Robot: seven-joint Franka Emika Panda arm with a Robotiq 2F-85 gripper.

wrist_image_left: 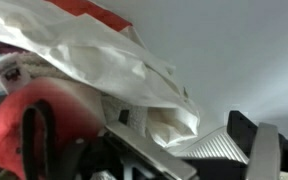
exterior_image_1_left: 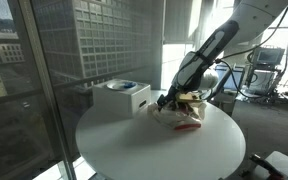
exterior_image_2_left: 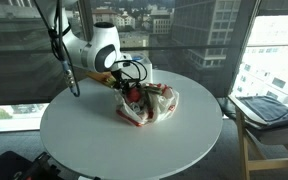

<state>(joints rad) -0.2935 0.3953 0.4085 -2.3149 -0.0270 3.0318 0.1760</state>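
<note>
A crumpled white plastic bag [exterior_image_1_left: 191, 112] with red things inside lies on the round white table [exterior_image_1_left: 124, 150]; both exterior views show it [exterior_image_2_left: 152, 105]. My gripper [exterior_image_1_left: 168, 101] is down at the bag's edge, on the side toward the white box [exterior_image_1_left: 122, 97], and also shows in an exterior view [exterior_image_2_left: 125, 92]. In the wrist view the fingers [wrist_image_left: 154, 145] stand apart, with a fold of the bag [wrist_image_left: 104, 60] lying between them. A round red object [wrist_image_left: 29, 115] sits in the bag beside one finger.
The table [exterior_image_2_left: 104, 140] stands next to tall glass windows. A chair with a dark flat object [exterior_image_2_left: 269, 108] stands beside the table. Lab equipment and a stand [exterior_image_1_left: 269, 70] are behind it.
</note>
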